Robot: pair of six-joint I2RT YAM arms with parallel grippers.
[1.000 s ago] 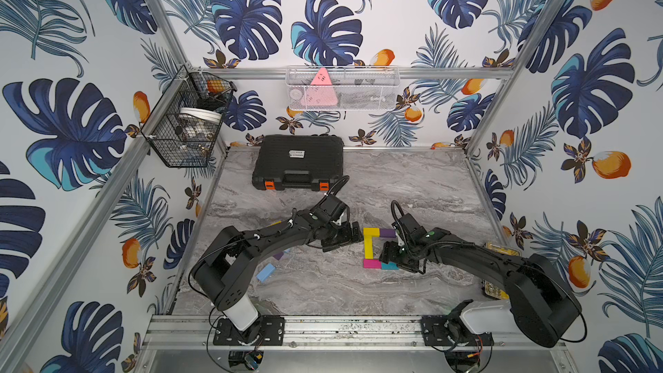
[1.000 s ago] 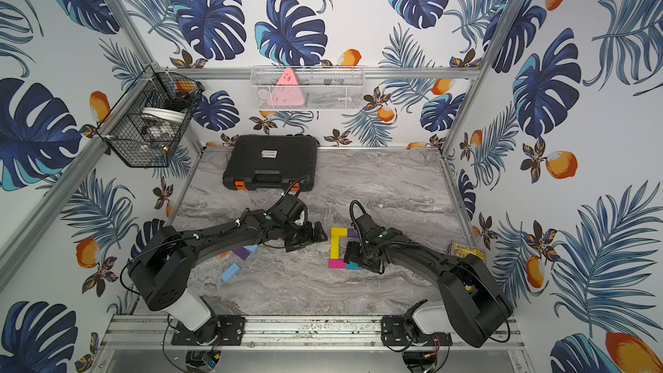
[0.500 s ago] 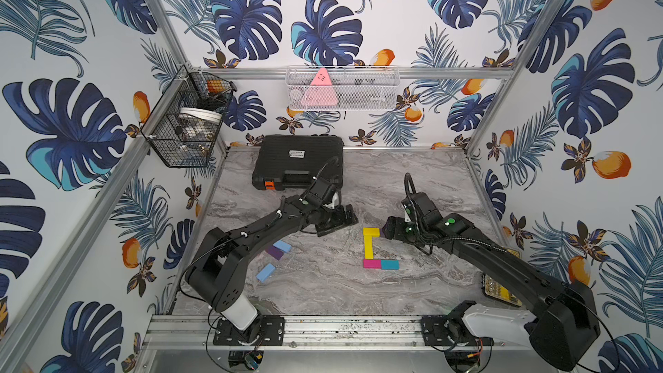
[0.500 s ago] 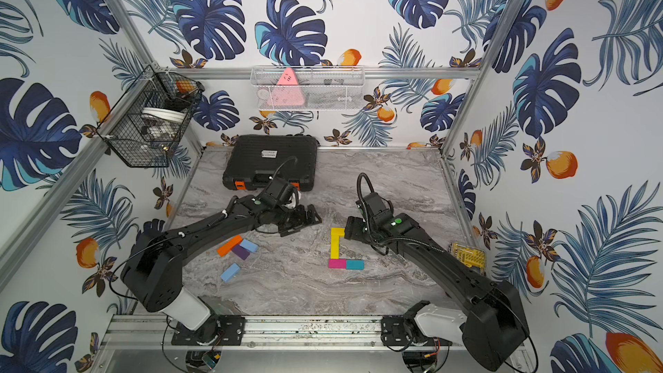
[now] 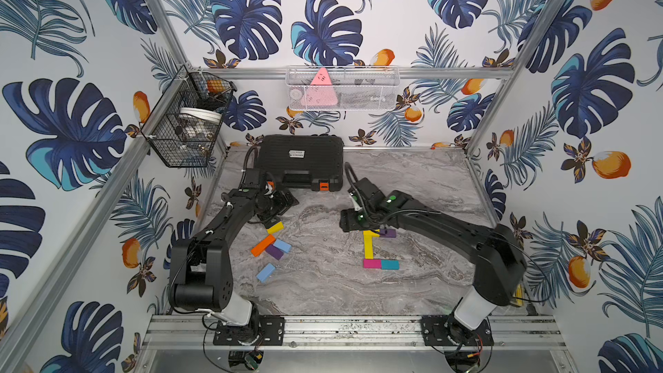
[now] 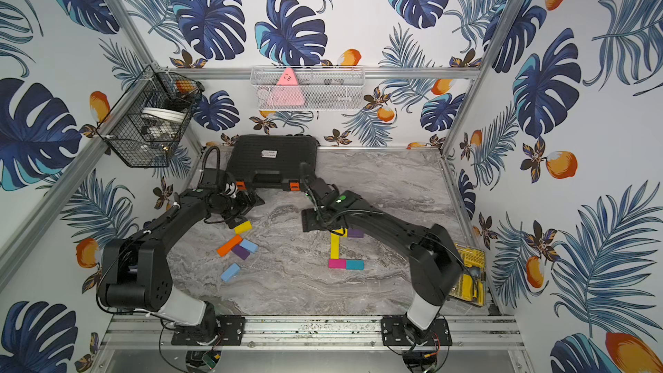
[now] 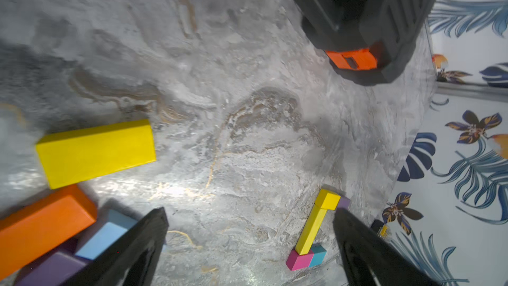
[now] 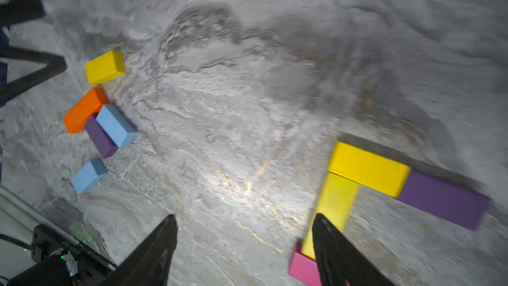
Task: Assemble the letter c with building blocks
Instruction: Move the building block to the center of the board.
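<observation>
Marble tabletop (image 5: 323,292) holds ten building blocks (image 5: 368,245); left pincer (image 7: 248,211) and right pincer (image 8: 244,217) both gape empty.

We locate the case (image 5: 299,161) at the worktop (image 5: 412,181) rear. Before it, loose blocks (image 5: 262,245) lie left and joined blocks (image 5: 368,245) right (well apart), with a bit box (image 6: 470,274) at the right edge.

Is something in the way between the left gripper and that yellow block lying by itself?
No. Only bare table lies between the open left gripper and the lone yellow block. The orange block sits off to one side.
</observation>
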